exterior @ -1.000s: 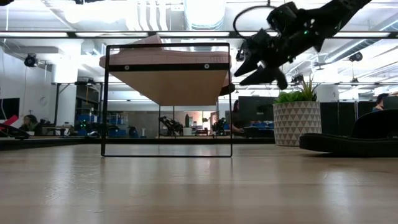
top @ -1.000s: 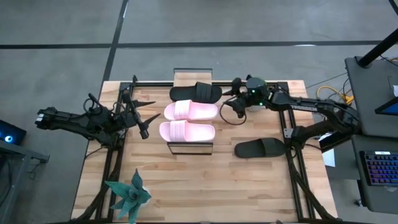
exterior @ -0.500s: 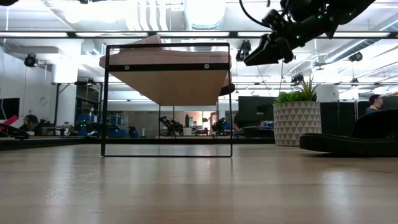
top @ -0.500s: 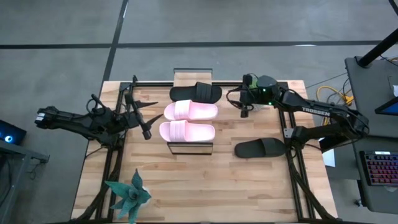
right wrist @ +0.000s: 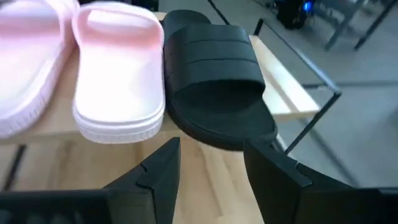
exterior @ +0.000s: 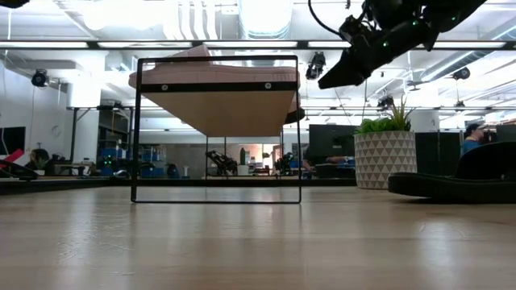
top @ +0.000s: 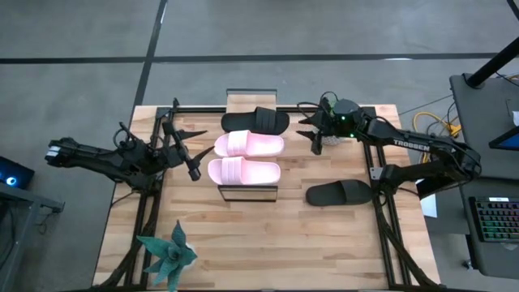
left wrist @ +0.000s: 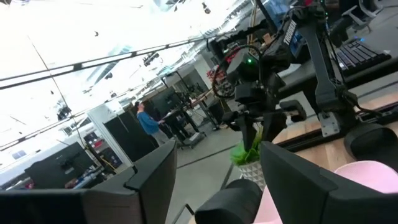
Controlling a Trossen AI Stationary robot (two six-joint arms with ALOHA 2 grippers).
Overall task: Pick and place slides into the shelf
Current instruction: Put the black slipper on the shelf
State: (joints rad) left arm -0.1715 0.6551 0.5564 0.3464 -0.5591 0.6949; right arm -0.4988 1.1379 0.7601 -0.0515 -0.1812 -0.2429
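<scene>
I had the right hand (top: 317, 135) empty with fingers parted beside the shelf (top: 250, 100), nearer than my waiting, open left hand (top: 188, 154) to the last black slide (top: 340, 193) lying crosswise on the surface (top: 268, 243), off the shelf.

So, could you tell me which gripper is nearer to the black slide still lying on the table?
The right. The right gripper hangs beyond the black slide, near the shelf; the left gripper waits across the table, past the pink slides.
</scene>
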